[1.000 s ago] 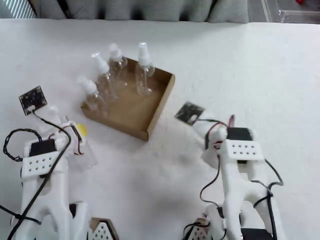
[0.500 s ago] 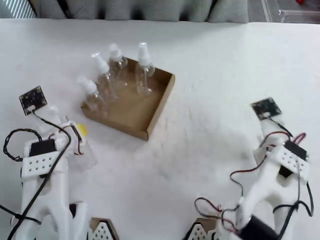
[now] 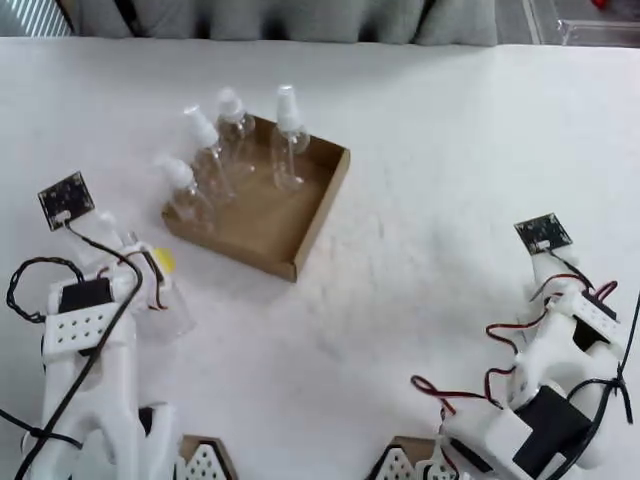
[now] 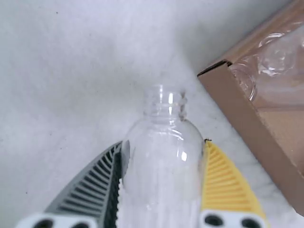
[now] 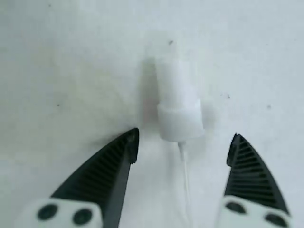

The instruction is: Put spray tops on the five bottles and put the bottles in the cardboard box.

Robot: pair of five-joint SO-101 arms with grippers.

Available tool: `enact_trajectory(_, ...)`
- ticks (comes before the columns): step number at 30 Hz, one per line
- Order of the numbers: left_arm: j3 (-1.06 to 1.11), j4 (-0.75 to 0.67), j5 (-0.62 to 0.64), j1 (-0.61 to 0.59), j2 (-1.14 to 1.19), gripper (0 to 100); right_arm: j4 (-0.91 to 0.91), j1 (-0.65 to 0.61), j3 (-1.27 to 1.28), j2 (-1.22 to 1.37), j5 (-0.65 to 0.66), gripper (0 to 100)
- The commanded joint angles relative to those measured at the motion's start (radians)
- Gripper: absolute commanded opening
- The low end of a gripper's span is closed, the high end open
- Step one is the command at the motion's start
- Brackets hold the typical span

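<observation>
Four capped bottles (image 3: 290, 145), one uncapped bottle (image 4: 164, 156) — one loose spray top (image 5: 178, 111), one cardboard box (image 3: 272, 228)

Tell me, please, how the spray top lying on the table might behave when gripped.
The spray top is small plastic, so probably light. Its round collar, lying sideways, may roll if nudged. The thin tube likely bends.

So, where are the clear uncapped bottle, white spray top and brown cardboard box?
clear uncapped bottle (image 4: 164, 140): left wrist view, shoulder
white spray top (image 5: 180, 121): right wrist view, collar
cardboard box (image 3: 322, 212): high view, right wall
</observation>
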Motion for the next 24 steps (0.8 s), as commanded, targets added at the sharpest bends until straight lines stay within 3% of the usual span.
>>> enact_trajectory(1, -0.006, -0.028, -0.011, 0.019, -0.036, 2, -0.019, 0.007, -0.049, -0.084, 0.014, 26.2)
enact_trajectory(4, -0.006, -0.028, -0.011, 0.019, -0.036, 2, 0.005, -0.025, -0.049, -0.097, 0.06, 26.1)
enact_trajectory(6, -0.006, -0.028, -0.011, 0.019, -0.036, 2, 0.117, -0.051, -0.071, -0.094, 0.149, 25.9)
enact_trajectory(9, -0.006, -0.028, -0.011, 0.019, -0.036, 2, 0.257, -0.071, -0.147, -0.093, 0.149, 20.8)
enact_trajectory(13, -0.006, -0.026, -0.011, 0.019, -0.036, 2, 0.263, -0.076, -0.192, -0.091, 0.153, 17.5)
enact_trajectory(19, -0.006, -0.023, -0.011, 0.019, -0.036, 2, 0.269, -0.073, -0.196, -0.091, 0.206, 25.9)
enact_trajectory(24, -0.006, -0.023, -0.011, 0.019, -0.036, 2, 0.268, -0.076, -0.199, -0.061, 0.245, 21.5)
